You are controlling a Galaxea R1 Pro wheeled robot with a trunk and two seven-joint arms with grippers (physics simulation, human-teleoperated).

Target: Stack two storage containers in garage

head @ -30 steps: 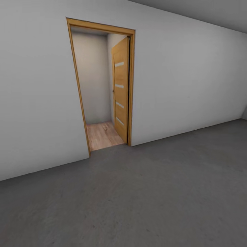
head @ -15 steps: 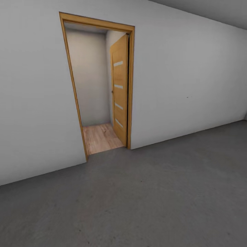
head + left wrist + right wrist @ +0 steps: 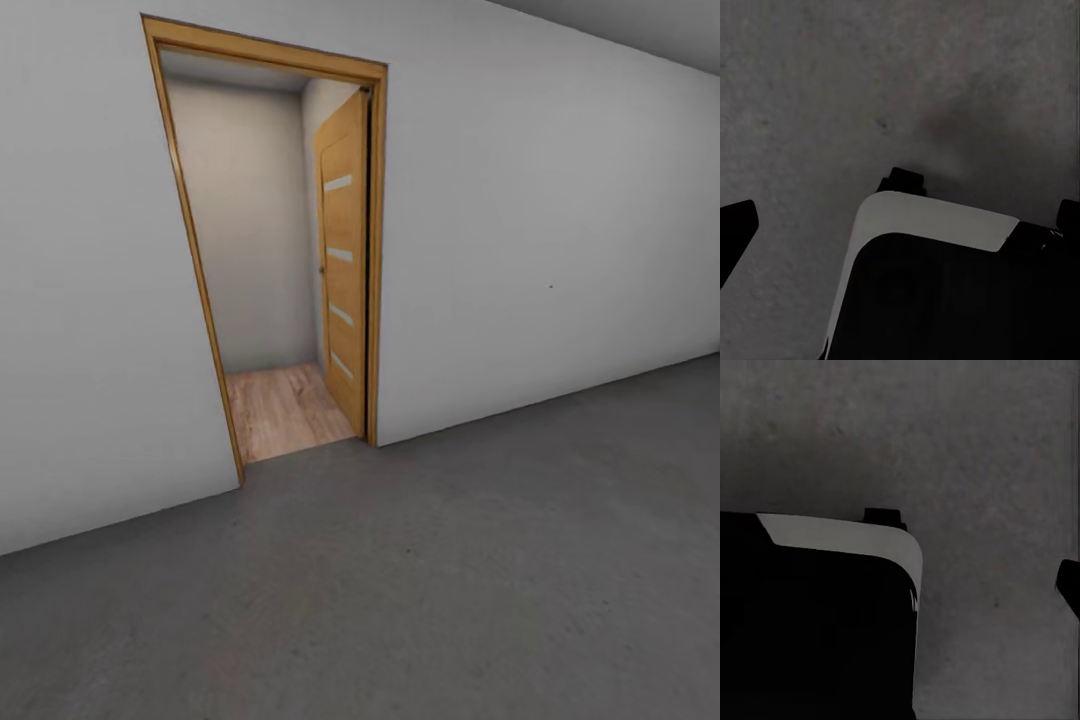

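Observation:
The two storage containers are out of view, and so is the living room. I stand in the garage, on its grey concrete floor [image 3: 450,570], facing a white-grey wall [image 3: 540,240]. The left gripper [image 3: 901,225] hangs open over the floor, one dark fingertip [image 3: 735,232] at each side of its wrist view and nothing between them. The right gripper [image 3: 900,585] is also spread wide and empty. One of its fingertips [image 3: 1069,585] shows at the picture's edge, and the other merges with my dark base [image 3: 810,630].
A wood-framed doorway [image 3: 270,270] opens in the wall ahead, left of centre. Its wooden door [image 3: 342,260] is swung inward against the right side. Light wood plank flooring [image 3: 285,410] and a plain wall lie beyond. My white-edged base [image 3: 937,225] sits below both wrists.
The whole head view has shifted: the doorway now looks larger, taller and further left, so the camera has come closer to it. Nothing in the room itself has moved.

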